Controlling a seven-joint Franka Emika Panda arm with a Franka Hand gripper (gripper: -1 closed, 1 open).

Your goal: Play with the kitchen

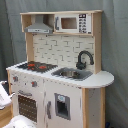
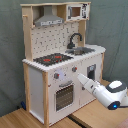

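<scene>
In the second exterior view, the white robot arm's tool (image 2: 78, 76) reaches the front of the tall white and light-wood toy kitchen (image 2: 60, 60), beside the windowed oven door (image 2: 64, 96); its opening cannot be told. The kitchen stands on a wooden bench (image 2: 30, 120).

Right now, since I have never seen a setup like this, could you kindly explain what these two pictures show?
Both pictures show one scene from two fixed cameras off the arm. The tall white and wood thing is a toy kitchen with a hob, a black faucet, a sink, a grey hood and an oven door. In the second exterior view, the white machine reaching in from the right is a robot arm, its tip at the kitchen's front panel. It holds nothing. The first exterior view shows the kitchen from its other side.
</scene>
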